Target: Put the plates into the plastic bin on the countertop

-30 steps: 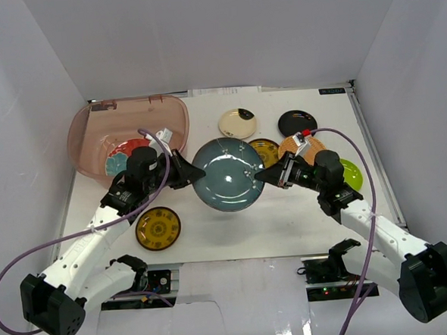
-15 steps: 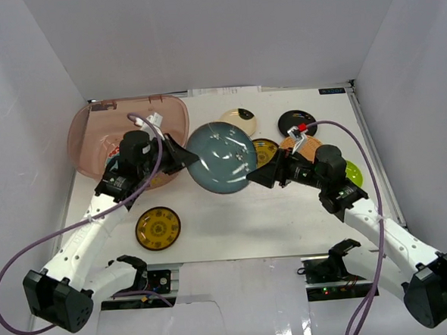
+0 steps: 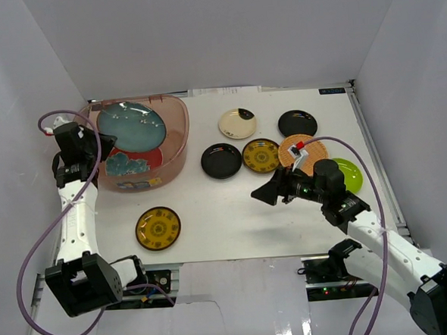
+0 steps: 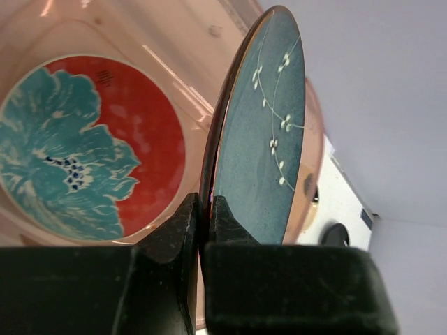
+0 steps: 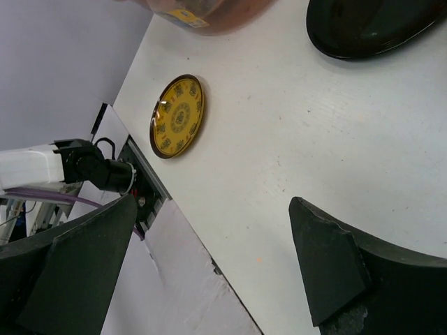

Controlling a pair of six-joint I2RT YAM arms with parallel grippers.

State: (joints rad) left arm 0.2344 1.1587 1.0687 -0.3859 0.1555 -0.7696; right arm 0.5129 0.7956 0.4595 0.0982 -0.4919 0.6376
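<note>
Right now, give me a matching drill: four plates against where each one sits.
1 grey-blue plate
2 red-and-teal plate
3 lime green plate
4 cream plate

A lying flat inside the plastic bin
B nearest the countertop right edge
C rim clamped in the left jaws
D far side, just left of a black plate

Pairs: 1-C, 2-A, 3-B, 4-D

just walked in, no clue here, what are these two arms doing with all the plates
The left arm's fingers are pinched on the rim of the grey-blue plate, holding it tilted over the plastic bin, where the red-and-teal plate already lies. The right arm's fingers are open and empty above the countertop, where seven more plates sit waiting.
</note>
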